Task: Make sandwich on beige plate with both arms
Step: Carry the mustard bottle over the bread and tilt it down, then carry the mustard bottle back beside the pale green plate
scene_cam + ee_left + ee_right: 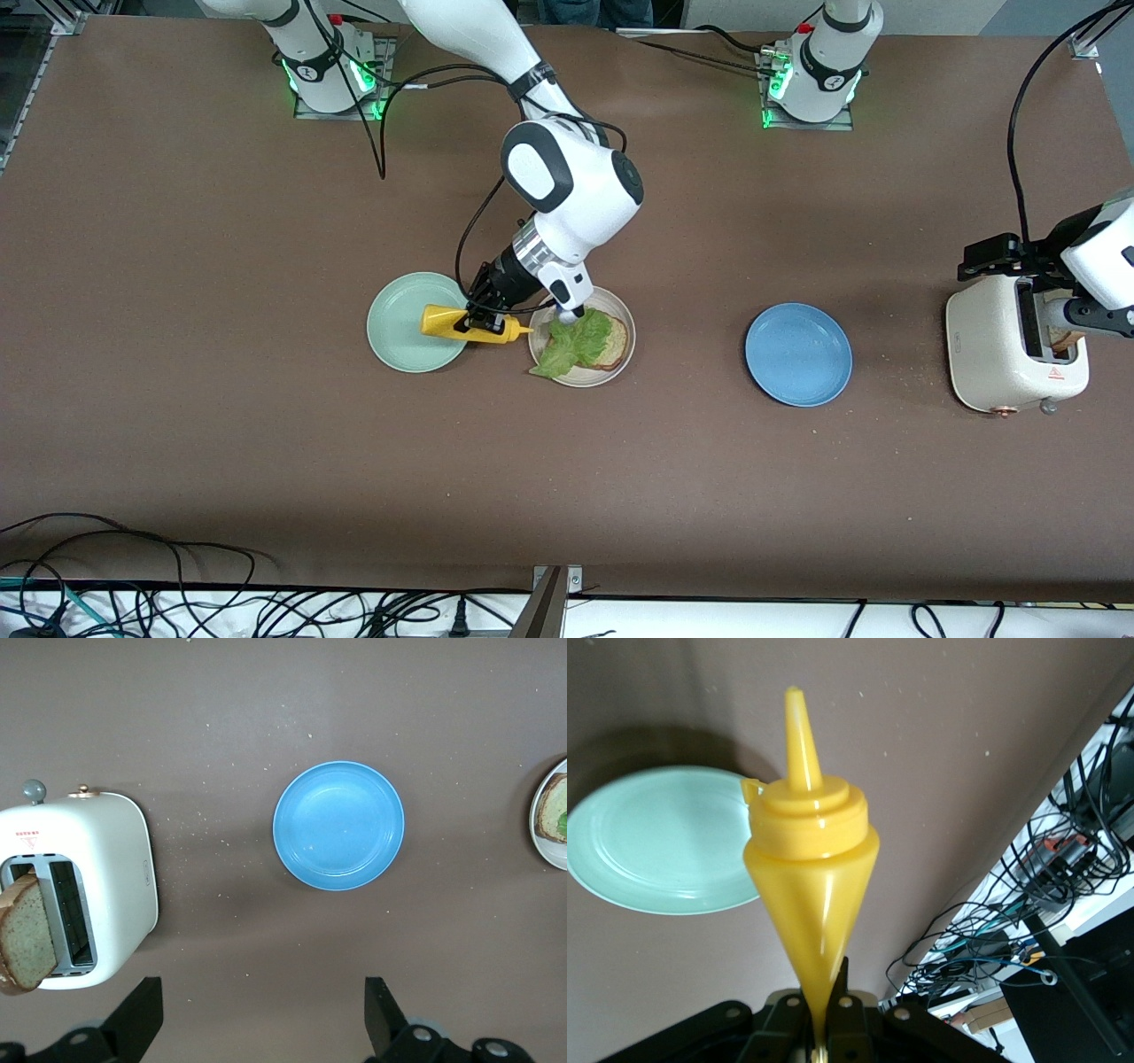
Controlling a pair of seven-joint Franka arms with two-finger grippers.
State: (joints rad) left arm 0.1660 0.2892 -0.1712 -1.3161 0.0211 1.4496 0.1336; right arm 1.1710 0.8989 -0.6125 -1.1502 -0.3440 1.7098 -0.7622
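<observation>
Right tool (483,312) clamped on yellow mustard bottle (469,323), held sideways at frame centre, long axis horizontal, nozzle aimed at lettuce (576,341) on bread slice (609,344) in beige plate (620,312) beside it.

Left tool (257,1014) wide open, nothing held, above desk (221,443) between blue plate (798,354) and toaster (1010,350) at frame's right edge; second bread slice (27,935) seen in toaster slot.

Mint plate (399,337) under bottle base.

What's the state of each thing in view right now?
beige plate: holds one bread slice with lettuce on top, no top slice yet
mustard bottle: on its side, held over the mint green plate
blue plate: bare
toaster: a slice stands up out of one slot
right gripper: shut on the mustard bottle
left gripper: jaws open, above the table near the toaster
</observation>
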